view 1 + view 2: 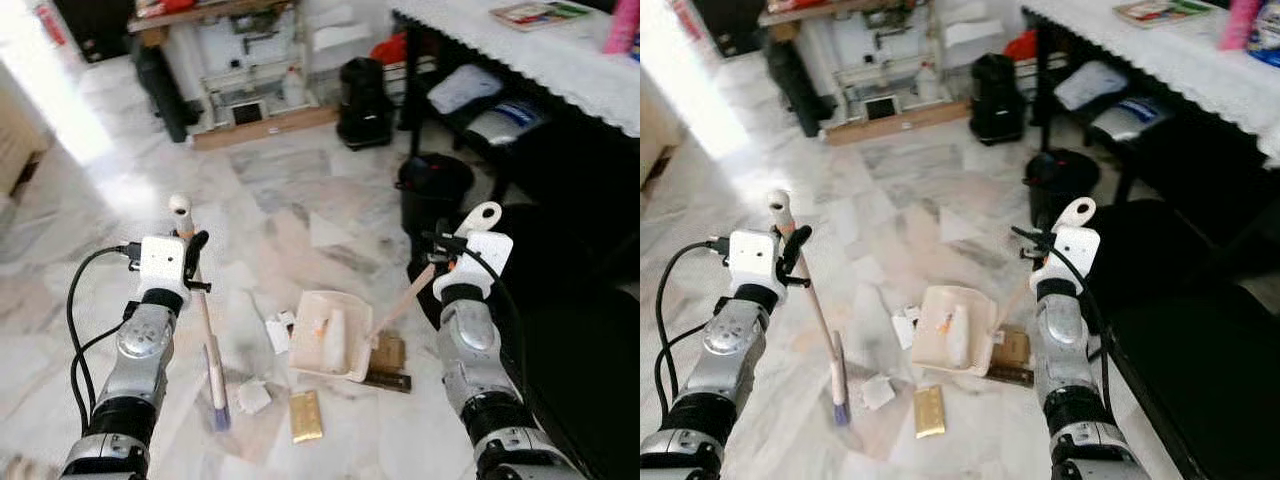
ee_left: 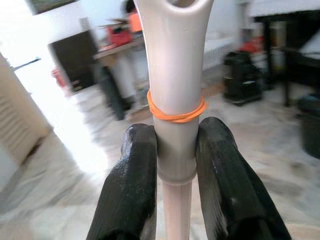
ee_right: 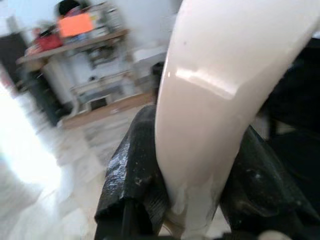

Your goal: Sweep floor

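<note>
My left gripper [image 1: 190, 255] is shut on the cream handle of a small broom [image 1: 205, 325]; its bluish bristles [image 1: 219, 412] rest on the marble floor. An orange rubber band [image 2: 175, 112] rings the handle just above my black fingers [image 2: 132, 185]. My right gripper [image 1: 445, 250] is shut on the cream handle of a dustpan [image 1: 330, 335], whose pan lies on the floor between the arms with a few scraps inside. Litter lies around it: a gold wrapper [image 1: 305, 415], crumpled white paper [image 1: 252, 397], a white carton [image 1: 280, 330] and brown pieces [image 1: 388, 352].
A black bin [image 1: 433, 190] stands ahead on the right, beside a dark table with a white lace cloth [image 1: 520, 50]. A black bag [image 1: 363, 100] and a cluttered desk [image 1: 235, 60] stand further back. A dark seat [image 1: 580, 340] runs along my right.
</note>
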Motion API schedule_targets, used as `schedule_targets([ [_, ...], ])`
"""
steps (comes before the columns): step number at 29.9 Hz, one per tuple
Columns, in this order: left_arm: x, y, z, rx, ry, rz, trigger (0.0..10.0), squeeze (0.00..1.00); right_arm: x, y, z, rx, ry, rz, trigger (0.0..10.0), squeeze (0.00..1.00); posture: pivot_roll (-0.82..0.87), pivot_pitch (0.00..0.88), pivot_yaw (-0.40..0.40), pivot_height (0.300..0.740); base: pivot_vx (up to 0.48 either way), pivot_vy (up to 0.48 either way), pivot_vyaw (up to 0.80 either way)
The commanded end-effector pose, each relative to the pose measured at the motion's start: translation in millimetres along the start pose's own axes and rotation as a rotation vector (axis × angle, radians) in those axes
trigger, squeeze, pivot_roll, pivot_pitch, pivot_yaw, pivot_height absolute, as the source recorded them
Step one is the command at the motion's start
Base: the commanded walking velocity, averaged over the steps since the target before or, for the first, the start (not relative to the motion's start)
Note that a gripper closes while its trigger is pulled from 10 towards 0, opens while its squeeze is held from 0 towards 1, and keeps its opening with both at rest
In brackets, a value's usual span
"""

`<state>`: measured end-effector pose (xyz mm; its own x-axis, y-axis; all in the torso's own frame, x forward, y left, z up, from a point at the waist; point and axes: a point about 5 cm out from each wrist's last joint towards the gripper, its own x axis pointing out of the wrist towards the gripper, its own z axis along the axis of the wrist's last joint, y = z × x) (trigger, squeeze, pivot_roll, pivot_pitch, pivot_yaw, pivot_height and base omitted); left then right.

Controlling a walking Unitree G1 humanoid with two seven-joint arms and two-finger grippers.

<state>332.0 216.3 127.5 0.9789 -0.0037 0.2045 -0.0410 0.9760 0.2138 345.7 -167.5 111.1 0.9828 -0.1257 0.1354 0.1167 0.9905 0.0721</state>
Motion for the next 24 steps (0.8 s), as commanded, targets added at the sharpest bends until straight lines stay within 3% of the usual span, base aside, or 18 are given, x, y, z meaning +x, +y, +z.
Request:
schedule_targets([
  [1,-4.4,13.7,2,0.014,-0.017,0.050,10.0,0.00,4.1,9.5,14,-0.010,-0.059,0.051,10.0,0.00,-0.01,0.000,0.068,0.740,0.000,0.000,0.80],
  [10,-12.4,12.1,0,0.008,-0.017,0.084,10.0,0.00,7.2,3.5,22,-0.053,-0.062,0.082,10.0,0.00,-0.01,0.000,0.013,0.740,0.000,0.000,0.80],
  [24,-11.8,-1.9,2,-0.024,-0.020,0.077,10.0,0.00,7.6,-2.0,23,-0.069,-0.043,0.094,10.0,0.00,0.00,0.000,-0.018,0.740,0.000,0.000,0.80],
])
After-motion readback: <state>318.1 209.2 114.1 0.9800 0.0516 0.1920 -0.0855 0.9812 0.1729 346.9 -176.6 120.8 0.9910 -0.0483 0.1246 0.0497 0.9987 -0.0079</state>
